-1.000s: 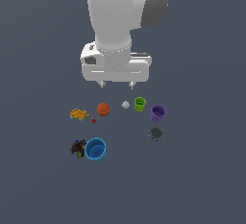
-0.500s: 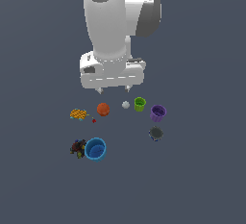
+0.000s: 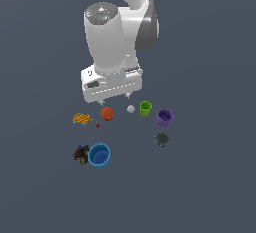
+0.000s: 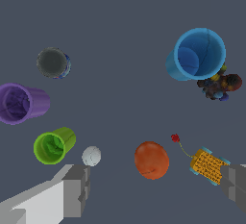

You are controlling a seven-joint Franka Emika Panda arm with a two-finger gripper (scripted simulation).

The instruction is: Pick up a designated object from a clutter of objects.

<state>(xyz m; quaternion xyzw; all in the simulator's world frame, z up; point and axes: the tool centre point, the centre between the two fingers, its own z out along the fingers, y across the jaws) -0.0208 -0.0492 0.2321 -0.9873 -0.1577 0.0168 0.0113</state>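
The designated object, a smooth orange-red ball [image 3: 107,113] [image 4: 152,159], lies in the clutter of objects between a flat checkered piece [image 3: 81,119] [image 4: 208,164] and a small white ball [image 3: 131,109] [image 4: 91,155]. My gripper [image 3: 115,98] [image 4: 154,183] hangs open well above the orange ball and does not touch it. In the wrist view the ball lies in line with the gap between the two grey fingers [image 4: 74,189]. Nothing is held.
On the exterior view's right stand a green cup [image 3: 145,108], a purple cup [image 3: 164,117] and a dark grey cup [image 3: 161,139]. Nearer the front are a blue cup [image 3: 99,155] and a dark multicoloured lump [image 3: 81,153]. A tiny red bit [image 3: 97,125] lies beside the ball.
The hand has come down toward the clutter, drifted slightly to the exterior view's left and turned a little. None of the objects has moved.
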